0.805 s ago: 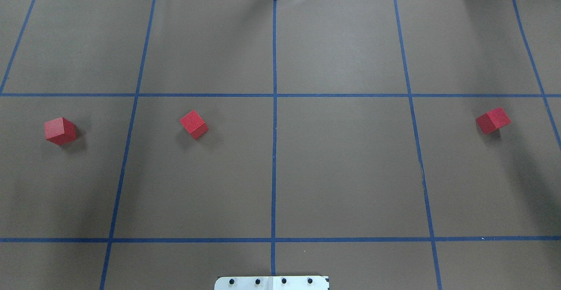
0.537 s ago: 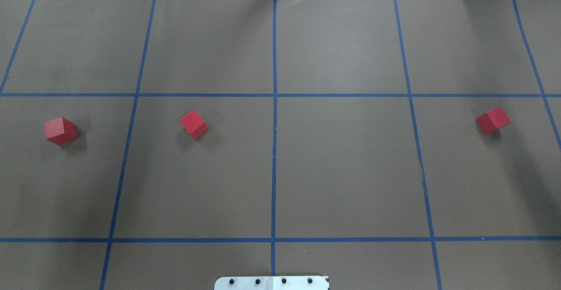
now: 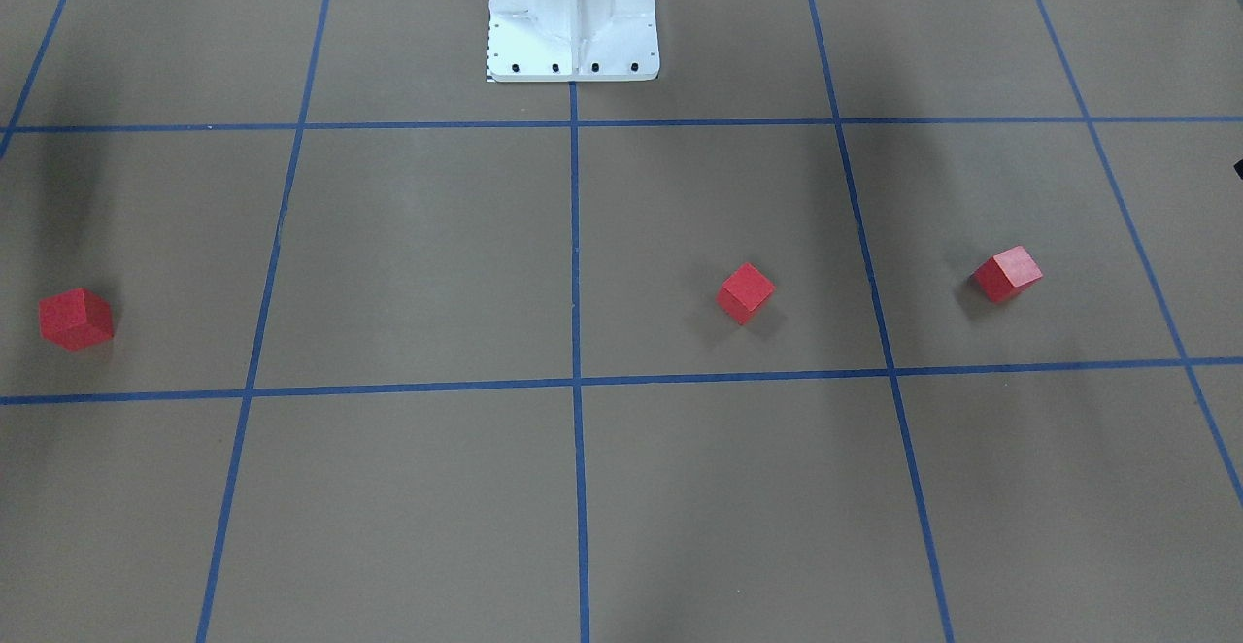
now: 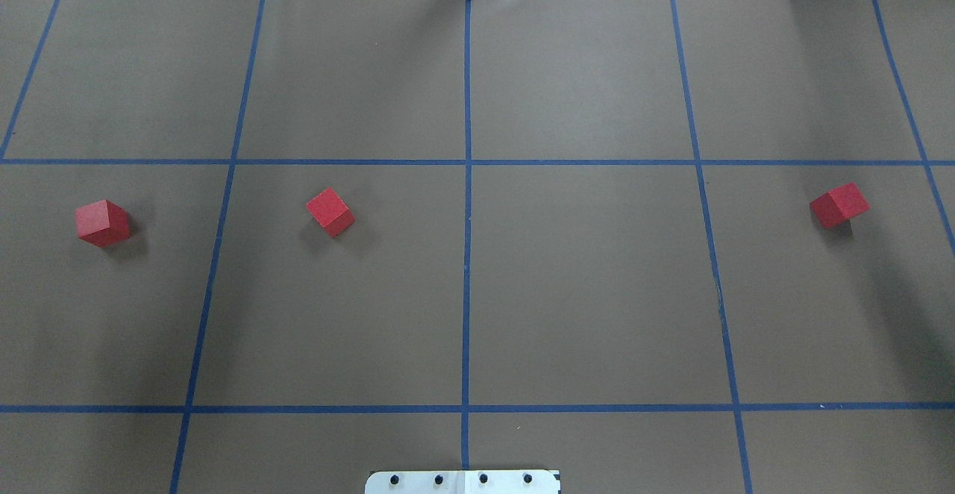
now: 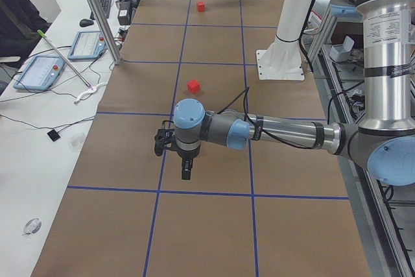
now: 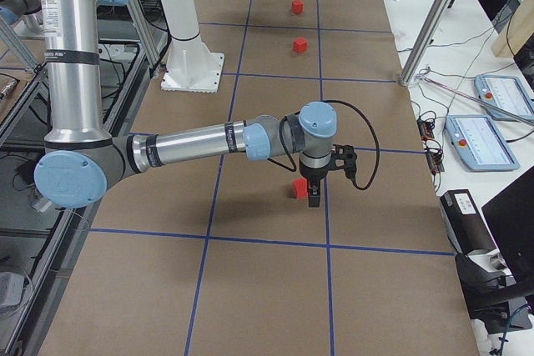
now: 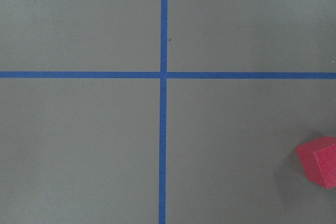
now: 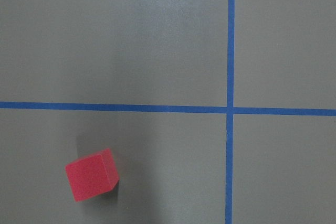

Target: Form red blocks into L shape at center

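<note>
Three red blocks lie apart in the middle row of the grid: one far left (image 4: 103, 222), one left of the middle (image 4: 330, 212), one far right (image 4: 839, 205). The center (image 4: 466, 285), around the middle blue line, holds no block. Neither gripper shows in the overhead or front view. In the exterior left view my left gripper (image 5: 186, 172) hangs over the floor and hides the nearest block. In the exterior right view my right gripper (image 6: 314, 198) is right beside the far-right block (image 6: 299, 188). I cannot tell whether either is open. Each wrist view shows one block (image 7: 319, 161) (image 8: 92, 175), no fingers.
A white post's foot stands at the table's near edge on the middle line. Blue tape lines (image 4: 466, 162) divide the brown floor. A metal post (image 6: 434, 22) and teach pendants (image 6: 484, 139) are at the operators' side.
</note>
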Robot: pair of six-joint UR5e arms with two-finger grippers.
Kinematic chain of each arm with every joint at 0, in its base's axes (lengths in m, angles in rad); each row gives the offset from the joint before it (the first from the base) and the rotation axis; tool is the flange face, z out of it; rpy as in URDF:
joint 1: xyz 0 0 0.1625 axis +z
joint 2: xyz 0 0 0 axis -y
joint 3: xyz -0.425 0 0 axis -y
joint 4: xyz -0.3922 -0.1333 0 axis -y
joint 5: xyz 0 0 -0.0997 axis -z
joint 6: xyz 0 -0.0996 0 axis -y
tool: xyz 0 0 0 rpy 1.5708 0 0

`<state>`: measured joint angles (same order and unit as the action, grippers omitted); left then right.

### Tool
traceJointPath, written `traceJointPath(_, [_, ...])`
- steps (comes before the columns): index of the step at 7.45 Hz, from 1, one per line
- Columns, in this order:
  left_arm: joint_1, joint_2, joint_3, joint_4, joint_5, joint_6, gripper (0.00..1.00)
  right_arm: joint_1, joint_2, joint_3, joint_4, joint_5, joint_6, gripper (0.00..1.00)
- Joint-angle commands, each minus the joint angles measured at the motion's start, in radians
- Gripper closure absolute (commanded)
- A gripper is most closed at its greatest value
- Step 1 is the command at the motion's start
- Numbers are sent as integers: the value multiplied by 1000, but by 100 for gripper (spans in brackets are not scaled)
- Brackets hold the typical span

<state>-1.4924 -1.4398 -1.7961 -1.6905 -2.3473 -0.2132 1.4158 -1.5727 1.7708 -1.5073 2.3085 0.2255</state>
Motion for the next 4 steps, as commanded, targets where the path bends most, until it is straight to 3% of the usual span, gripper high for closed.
traceJointPath(1, [1,-2,15,-6,-21,-47,0,-90,-4,-5,22,-1,14,0])
traceJointPath(4, [1,-2,9,-12,-87,-69,0,-244,0,-5,64,-55,21,0])
